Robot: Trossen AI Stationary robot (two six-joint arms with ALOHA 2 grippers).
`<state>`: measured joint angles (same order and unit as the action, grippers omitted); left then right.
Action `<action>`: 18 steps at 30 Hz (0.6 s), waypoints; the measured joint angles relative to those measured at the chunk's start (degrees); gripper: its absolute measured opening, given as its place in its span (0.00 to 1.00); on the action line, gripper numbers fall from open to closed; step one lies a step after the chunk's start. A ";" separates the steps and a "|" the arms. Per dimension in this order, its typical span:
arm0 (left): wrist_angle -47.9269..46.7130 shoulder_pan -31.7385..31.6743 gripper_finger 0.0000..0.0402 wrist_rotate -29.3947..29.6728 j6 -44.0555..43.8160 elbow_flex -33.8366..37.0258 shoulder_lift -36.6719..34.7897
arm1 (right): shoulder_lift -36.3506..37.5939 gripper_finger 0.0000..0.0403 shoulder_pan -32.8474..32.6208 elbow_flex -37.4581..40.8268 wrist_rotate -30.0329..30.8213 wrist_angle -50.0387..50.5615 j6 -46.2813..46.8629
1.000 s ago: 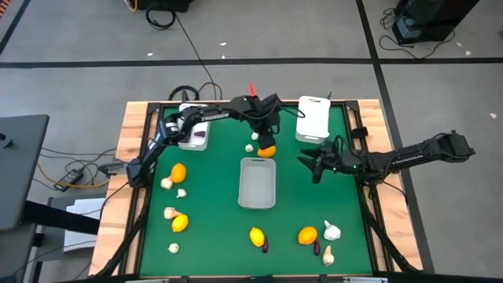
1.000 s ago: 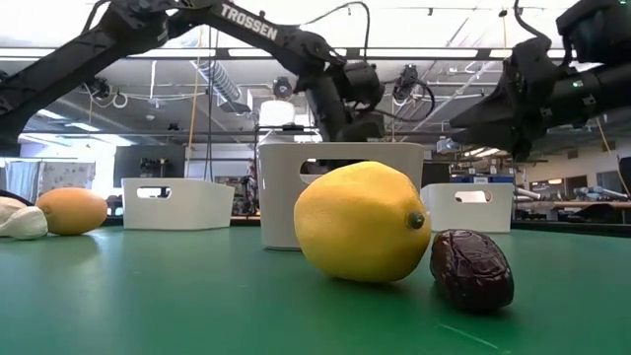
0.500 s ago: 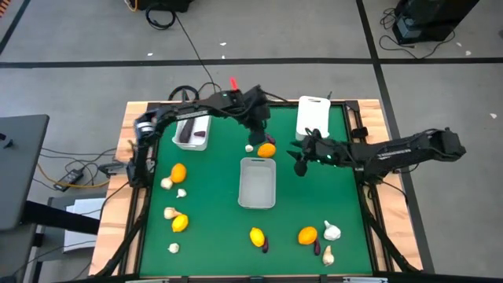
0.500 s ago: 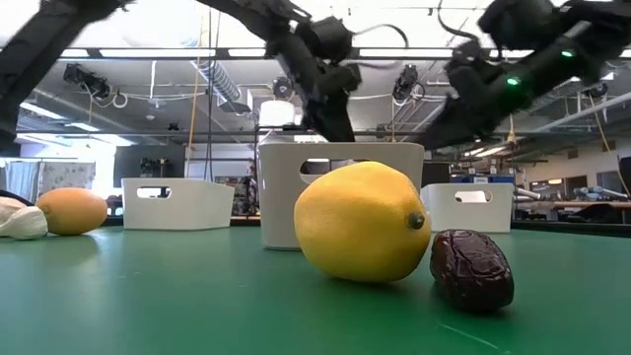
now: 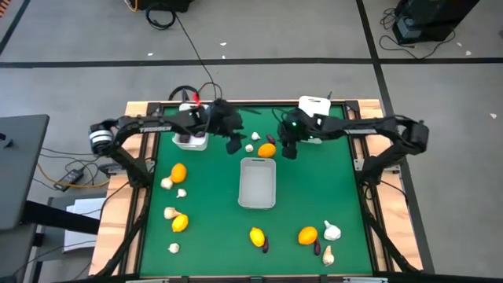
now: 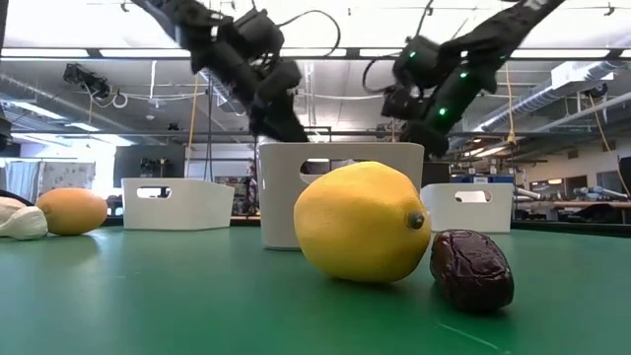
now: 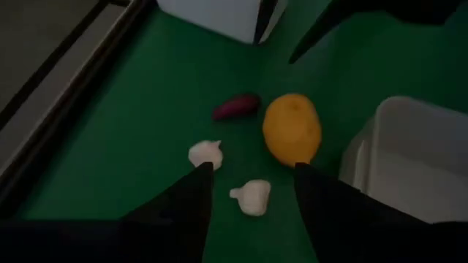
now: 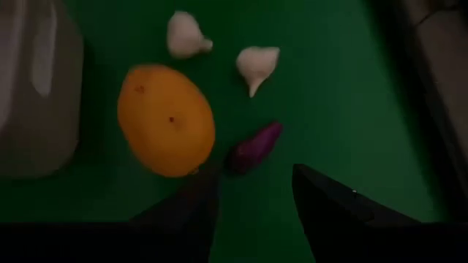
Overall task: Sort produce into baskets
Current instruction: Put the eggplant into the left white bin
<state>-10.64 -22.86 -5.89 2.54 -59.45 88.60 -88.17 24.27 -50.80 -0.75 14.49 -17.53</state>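
An orange citrus (image 5: 267,149) lies on the green mat just beyond the middle basket (image 5: 258,182). Beside it lie two garlic bulbs (image 7: 205,153) (image 7: 251,197) and a small purple vegetable (image 7: 236,107). My left gripper (image 5: 234,146) is open and empty, hovering left of this group, with the nearer garlic between its fingers in the left wrist view (image 7: 252,168). My right gripper (image 5: 288,149) is open and empty, hovering right of the citrus; in its wrist view (image 8: 254,175) the purple vegetable (image 8: 254,145) lies just ahead. The left basket (image 5: 192,130) holds a purple item.
A third basket (image 5: 314,118) stands at the far right. More citrus (image 5: 178,172) (image 5: 180,223) (image 5: 257,236) (image 5: 307,234), garlic (image 5: 167,183) (image 5: 332,231) and purple pieces (image 5: 265,245) lie along the left side and near edge. A yellow citrus (image 6: 363,222) fills the low view.
My left gripper has swung from above the citrus toward the table's left and risen. My right gripper has moved from the right side toward the table's left and far edge, up to the citrus. The citrus and garlic have stayed in place.
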 joint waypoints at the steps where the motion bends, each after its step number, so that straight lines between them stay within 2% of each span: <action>1: 0.96 0.09 0.49 0.00 -0.04 1.61 -0.10 | -1.31 0.46 0.26 -1.31 -0.57 1.11 -0.76; 8: 8.00 0.57 0.49 -0.07 -1.54 8.23 -0.11 | -9.69 0.46 0.32 -9.22 -1.25 7.83 -5.75; 18: 10.05 0.57 0.49 0.00 -1.51 8.32 -0.11 | -17.57 0.46 1.51 -15.25 -0.45 11.72 -8.38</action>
<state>-0.60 -22.28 -5.89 1.03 -51.13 88.49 -105.75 25.78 -66.04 -1.20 26.21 -25.91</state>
